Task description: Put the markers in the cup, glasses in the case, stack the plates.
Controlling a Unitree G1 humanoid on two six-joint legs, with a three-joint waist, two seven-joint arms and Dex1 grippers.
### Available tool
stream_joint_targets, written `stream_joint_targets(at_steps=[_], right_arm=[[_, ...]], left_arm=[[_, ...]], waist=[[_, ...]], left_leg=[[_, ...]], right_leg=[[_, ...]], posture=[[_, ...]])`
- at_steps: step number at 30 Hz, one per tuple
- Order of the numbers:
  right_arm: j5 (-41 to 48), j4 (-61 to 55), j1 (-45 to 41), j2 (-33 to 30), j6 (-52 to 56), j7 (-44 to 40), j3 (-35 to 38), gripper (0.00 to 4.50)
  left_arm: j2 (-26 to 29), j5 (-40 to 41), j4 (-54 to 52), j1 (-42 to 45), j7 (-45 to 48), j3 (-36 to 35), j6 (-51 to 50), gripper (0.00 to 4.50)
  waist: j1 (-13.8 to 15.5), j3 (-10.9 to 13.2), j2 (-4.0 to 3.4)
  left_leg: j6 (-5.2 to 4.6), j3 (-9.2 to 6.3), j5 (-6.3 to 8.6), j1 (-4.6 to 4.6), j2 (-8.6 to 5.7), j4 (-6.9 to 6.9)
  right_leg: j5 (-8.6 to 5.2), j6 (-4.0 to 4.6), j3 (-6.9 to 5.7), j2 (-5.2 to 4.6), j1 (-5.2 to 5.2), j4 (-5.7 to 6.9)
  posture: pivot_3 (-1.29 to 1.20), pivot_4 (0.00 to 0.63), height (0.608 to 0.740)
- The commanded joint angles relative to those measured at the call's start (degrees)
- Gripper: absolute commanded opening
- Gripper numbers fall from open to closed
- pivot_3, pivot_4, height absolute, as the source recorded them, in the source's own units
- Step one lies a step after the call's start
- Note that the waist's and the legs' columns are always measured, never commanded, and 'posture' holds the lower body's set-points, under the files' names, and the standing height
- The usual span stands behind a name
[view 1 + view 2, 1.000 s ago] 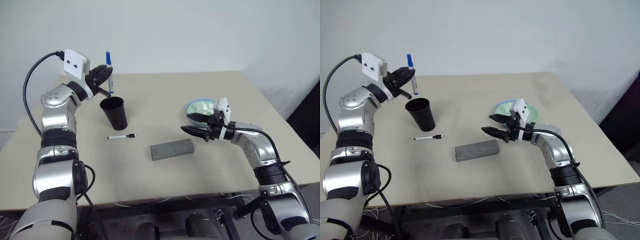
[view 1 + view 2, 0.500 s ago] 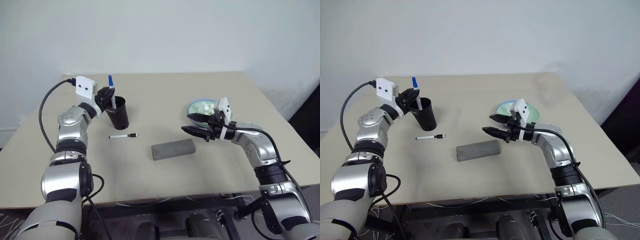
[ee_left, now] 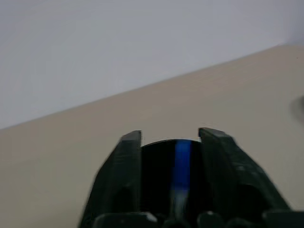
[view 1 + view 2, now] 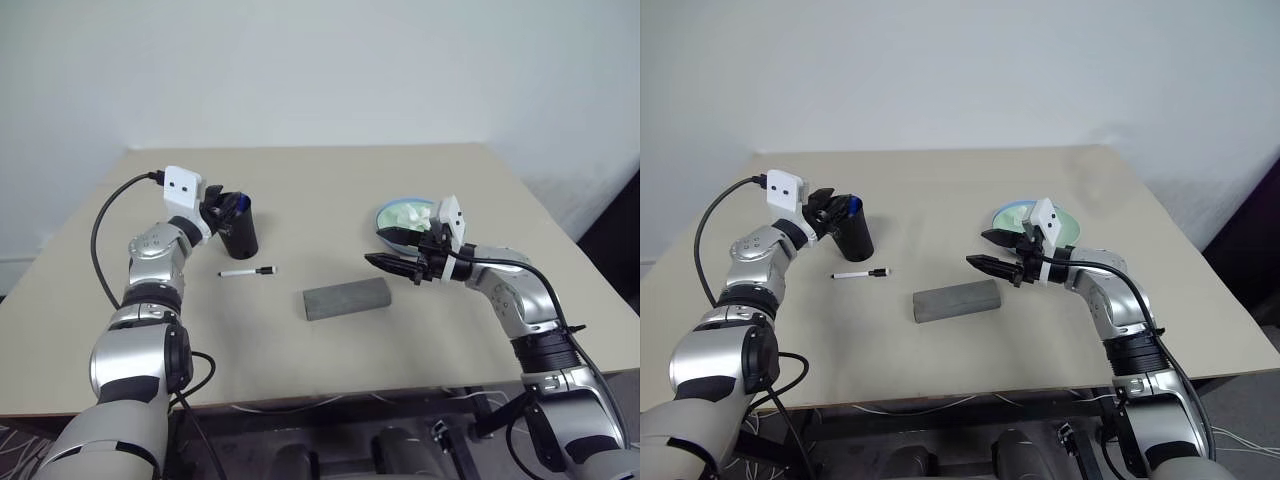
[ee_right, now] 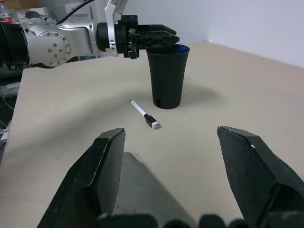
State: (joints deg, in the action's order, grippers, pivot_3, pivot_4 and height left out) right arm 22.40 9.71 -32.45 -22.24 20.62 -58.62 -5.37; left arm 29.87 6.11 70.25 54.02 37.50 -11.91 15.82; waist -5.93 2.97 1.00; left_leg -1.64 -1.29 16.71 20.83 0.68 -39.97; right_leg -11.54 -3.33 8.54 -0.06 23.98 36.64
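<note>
We count one grey case (image 4: 345, 298), lying closed on the beige worktop (image 4: 320, 200) nearest to us, about midway between the two arms. A little farther and to the left lies one marker with a black cap (image 4: 246, 271), flat on the worktop, cap end pointing right, close beside the foot of the cup but not touching it. We count one black cup (image 4: 240, 232), standing upright just beyond that marker. Inside it we see a second marker, the blue-capped one (image 3: 181, 164); its blue cap shows at the rim. That makes two markers in all: one in the cup, one out.

On the right, farther than the case, we see the plates (image 4: 392, 211) lying together as one round pile, a light blue rim with a paler mint surface; something pale and crumpled rests on top, and we cannot tell what it is. We cannot make out the glasses.

The left end effector (image 4: 226, 206) sits at the cup's rim with its two fingers apart, one on each side of the blue cap; it is not clamped on the marker. The right end effector (image 4: 395, 250) hovers above the worktop just in front of the plates, pointing left, its fingers partly open and holding nothing.
</note>
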Motion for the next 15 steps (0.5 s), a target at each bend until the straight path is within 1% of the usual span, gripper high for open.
stream_joint_targets(at_steps=[1,5,7,12,15], right_arm=[[0.5,-1.9,-0.8,-0.4,-0.3,0.2,1.4,3.36],[0.5,-1.6,-1.0,-0.4,-0.4,0.1,1.3,3.36],[0.5,-1.5,-1.2,-0.5,-0.4,0.0,1.3,3.36],[0.3,-1.0,-1.5,-0.4,-0.6,-0.3,1.0,3.36],[0.2,-0.7,-1.7,-0.2,-0.7,-0.4,0.9,3.36]], left_arm=[[0.4,-0.2,-1.2,2.9,0.1,0.0,1.5,2.84],[0.8,-0.3,-1.9,3.5,0.8,0.2,2.3,2.84],[1.1,0.8,-3.2,4.9,3.5,-0.2,2.0,2.84],[1.8,2.7,-10.3,7.5,20.1,2.5,-3.6,2.84],[2.9,1.2,-14.2,7.9,26.5,5.8,-7.4,2.84]], waist=[[0.1,0.0,0.0],[0.1,0.0,0.0],[0.1,0.0,0.0],[0.2,0.0,0.05],[0.1,0.0,0.04]], left_leg=[[0.0,0.0,0.0,0.0,0.0,0.0],[0.0,0.01,0.0,0.0,0.0,0.0],[0.0,0.01,0.0,0.0,0.0,0.0],[0.0,0.01,0.0,0.07,-0.01,0.0],[0.01,0.05,0.01,0.08,-0.01,0.02]], right_leg=[[0.0,0.0,0.0,0.0,0.0,0.0],[0.0,0.0,0.0,0.0,0.0,-0.01],[0.0,0.0,0.0,0.0,0.0,-0.01],[-0.01,0.01,-0.01,0.01,0.02,-0.05],[-0.02,-0.01,0.02,0.0,0.02,-0.09]], posture=[[0.0,0.0,0.74],[0.0,0.0,0.74],[0.0,0.0,0.74],[0.0,0.0,0.74],[0.0,0.0,0.74]])
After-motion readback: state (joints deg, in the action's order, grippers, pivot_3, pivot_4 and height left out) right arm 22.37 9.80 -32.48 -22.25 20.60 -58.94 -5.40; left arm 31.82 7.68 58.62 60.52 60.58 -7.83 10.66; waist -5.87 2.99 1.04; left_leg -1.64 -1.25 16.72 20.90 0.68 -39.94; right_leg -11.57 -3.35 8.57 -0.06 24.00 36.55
